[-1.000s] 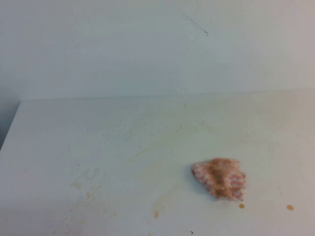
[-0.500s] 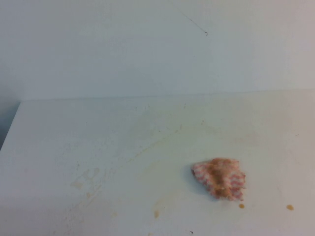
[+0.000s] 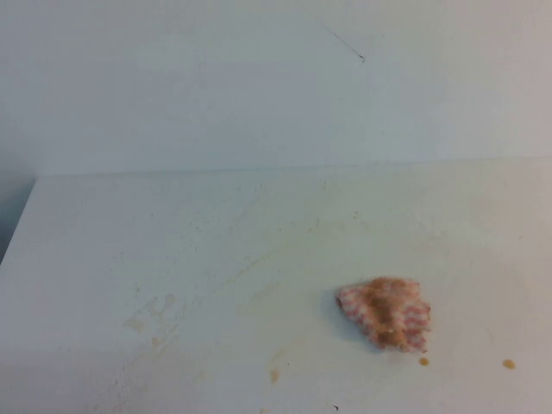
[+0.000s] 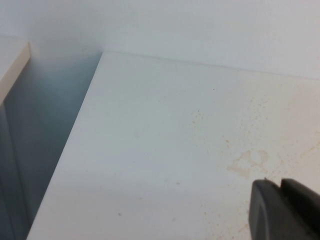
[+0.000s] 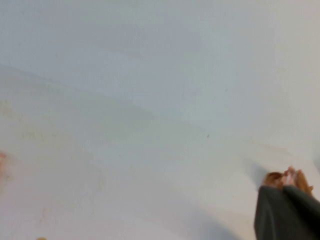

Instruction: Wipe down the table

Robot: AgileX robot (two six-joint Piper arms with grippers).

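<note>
Right gripper (image 5: 284, 194), closed and empty, hangs over the table (image 3: 129, 241) just short of a second crumpled, brownish piece outside the high view; the pink-striped cloth (image 3: 385, 312) lies lower right in that view. Left gripper (image 4: 281, 189), also closed, is over faint stains. Three orange drops (image 3: 423, 361) dot the lower edge. Both grippers are cut off by the frame.

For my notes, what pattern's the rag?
Rag: pink wavy stripes, stained brown; high view. Left claw over table's left; right claw faces another crumpled piece.
</note>
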